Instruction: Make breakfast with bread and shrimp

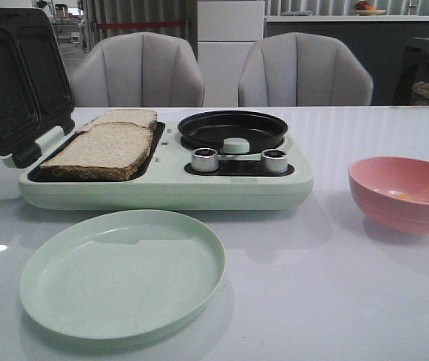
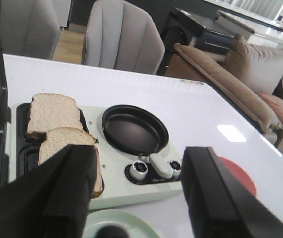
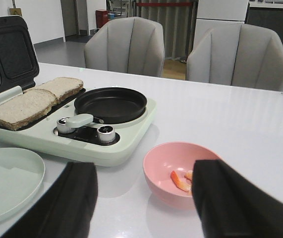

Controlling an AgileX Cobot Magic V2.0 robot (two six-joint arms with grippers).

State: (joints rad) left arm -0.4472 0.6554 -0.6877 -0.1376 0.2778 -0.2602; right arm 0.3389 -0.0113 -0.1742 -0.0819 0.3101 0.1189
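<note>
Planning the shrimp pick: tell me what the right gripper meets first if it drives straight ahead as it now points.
Probably the pink bowl with the shrimp, which sits between the open right gripper fingers. Depth is hard to judge; it could reach the white table first.

Neither arm is showing up in the front view at all, so both are sitting out of that camera's sight. The wrist cams are the only ones picking up the grippers. The left gripper (image 2: 139, 191) is hanging up in the air with its two black fingers (image 2: 57, 198) spread wide apart, nothing sitting between them. Same deal on the other side: the right gripper (image 3: 143, 201) is holding above the surface, its fingers (image 3: 230, 203) gaping just as wide and gripping nothing. Both wrists are angling forward and a bit downward, going by how their cameras are looking.
</note>
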